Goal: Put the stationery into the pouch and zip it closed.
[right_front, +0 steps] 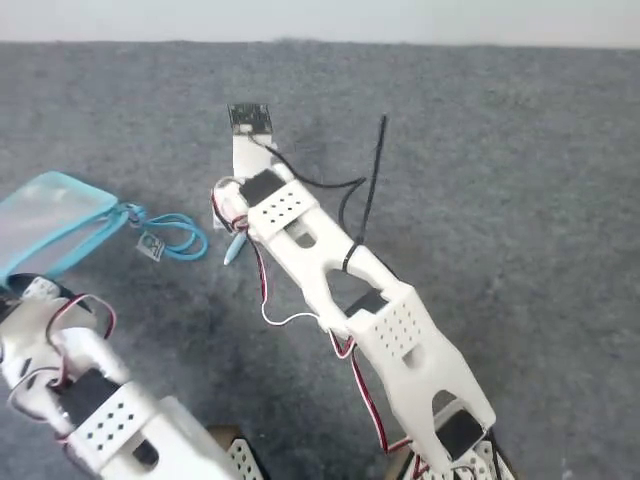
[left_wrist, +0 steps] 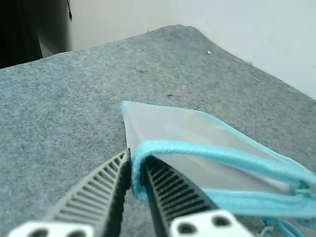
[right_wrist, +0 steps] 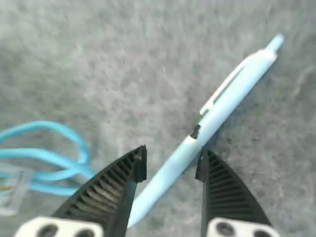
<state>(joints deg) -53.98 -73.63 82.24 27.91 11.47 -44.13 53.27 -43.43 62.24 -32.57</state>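
Straddling the pen [right_wrist: 217,111], the right gripper [right_wrist: 170,165] hangs low over the grey table [right_front: 500,150] with its fingers spread. One finger sits on each side of the barrel, and neither appears to touch it yet. The pen lies flat, left of the table's middle, with the pouch's blue cord [right_wrist: 54,158] looped just beside it. Its long axis runs slantwise through the gap between the fingers rather than square across it, with the clip end pointing away from the wrist. That slant matters most for the coming move. A squeeze here should catch the barrel near its lower half, but it may swivel the pen as the fingers meet unless the wrist turns a little first.

At the table's left edge, the left gripper [left_wrist: 134,165] is pinched on the blue trimmed rim of the clear pouch [left_wrist: 197,131], which is tilted with that edge raised. The right arm is plainly the nearer one to the pen, and the pouch lies to the left of it, beyond the cord.
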